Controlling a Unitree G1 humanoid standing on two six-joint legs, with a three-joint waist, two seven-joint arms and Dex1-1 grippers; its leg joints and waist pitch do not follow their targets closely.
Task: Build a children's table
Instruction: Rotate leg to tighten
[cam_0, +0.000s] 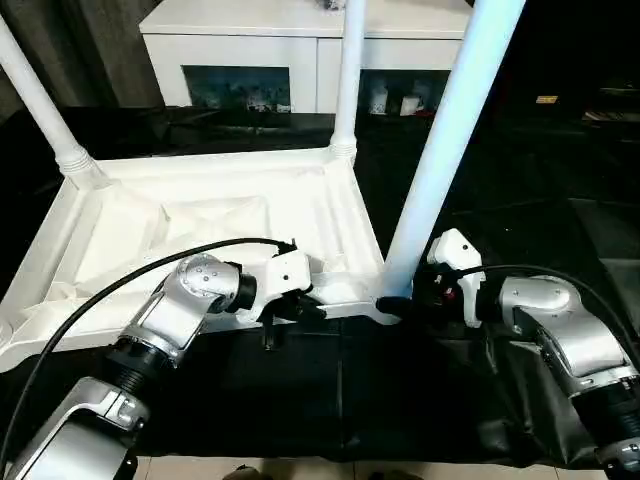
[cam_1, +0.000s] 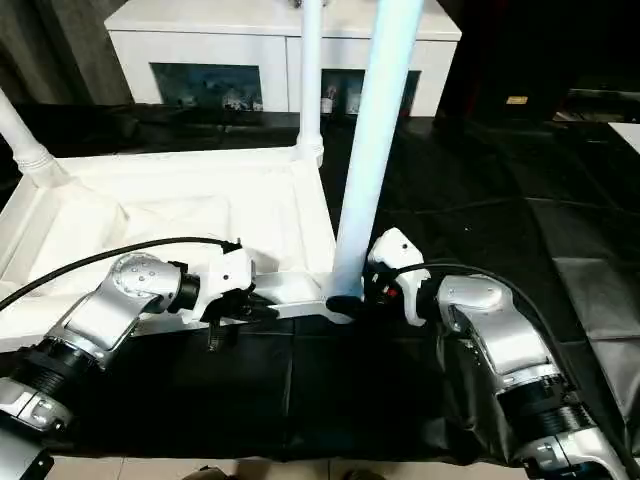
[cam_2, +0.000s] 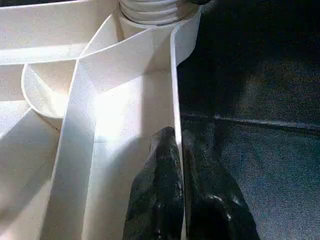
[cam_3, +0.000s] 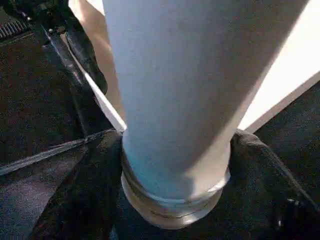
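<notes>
Head camera first: the children's table (cam_0: 250, 215) lies upside down on a black sheet (cam_0: 340, 400), its ribbed underside facing up, in front of a white low cabinet (cam_0: 300, 45). Three legs are seen standing up from its corner sockets: one at the far left (cam_0: 35, 100), one at the far right corner (cam_0: 347, 75), and one near leg (cam_0: 445, 150) at the near right corner. The left gripper (cam_0: 290, 312) is at the near rim of the table top, and the right gripper (cam_0: 405, 300) is at the base of the near leg, on its right side. Left wrist camera: the two black fingers (cam_2: 155, 200) are pressed together on the thin white rim wall (cam_2: 175, 95), one on each side, so this gripper pinches the rim. Right wrist camera: the near leg (cam_3: 190, 90) stands between the two black fingers (cam_3: 77, 205), which lie along both sides of its base collar; whether they press on it I cannot tell.
</notes>
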